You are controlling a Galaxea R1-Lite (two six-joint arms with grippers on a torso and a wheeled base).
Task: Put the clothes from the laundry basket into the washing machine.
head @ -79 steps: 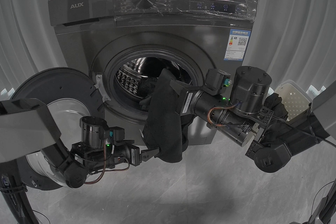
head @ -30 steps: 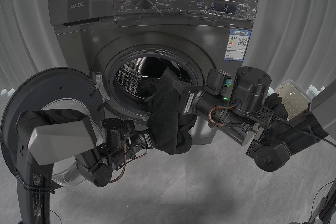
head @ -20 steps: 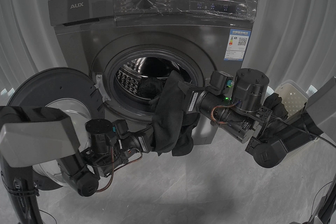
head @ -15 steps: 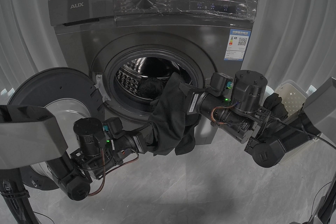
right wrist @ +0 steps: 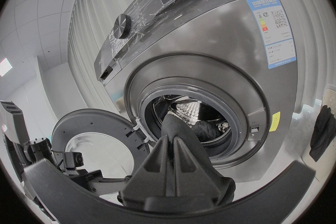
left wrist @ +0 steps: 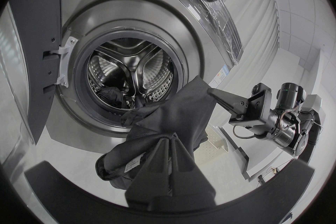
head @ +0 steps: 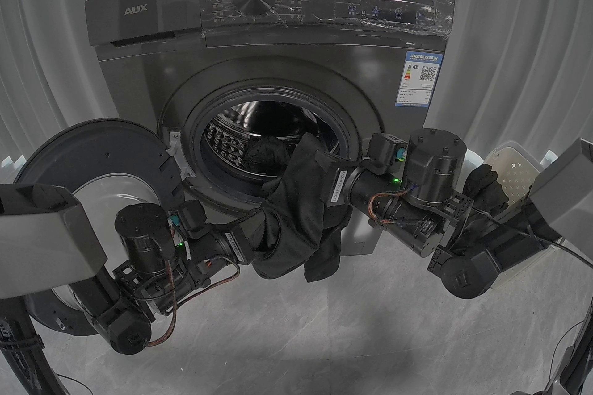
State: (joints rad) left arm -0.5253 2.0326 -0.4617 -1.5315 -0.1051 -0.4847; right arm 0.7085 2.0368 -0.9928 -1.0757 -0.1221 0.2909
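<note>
The left arm has swung in from low beside the open door [head: 92, 158], carried the black garment's [head: 296, 214] hanging hem up, and bunched it below the drum opening [head: 241, 128]. The right arm has eased slightly leftward. The left end effector [left wrist: 170, 138] is clenched on the garment's lower folds, its forearm stretched low and level towards the washing machine [head: 185, 13]. The right end effector [right wrist: 173, 140] grips the garment's upper edge, its arm reaching in from the right with the wrist level, just in front of the opening's right rim. The garment hangs slack between the two, outside the drum, its top edge at the rim. A second dark piece [head: 265, 150] lies inside the drum. More dark clothing [head: 488, 183] drapes over the laundry basket [head: 519, 168], standing right of the machine.
</note>
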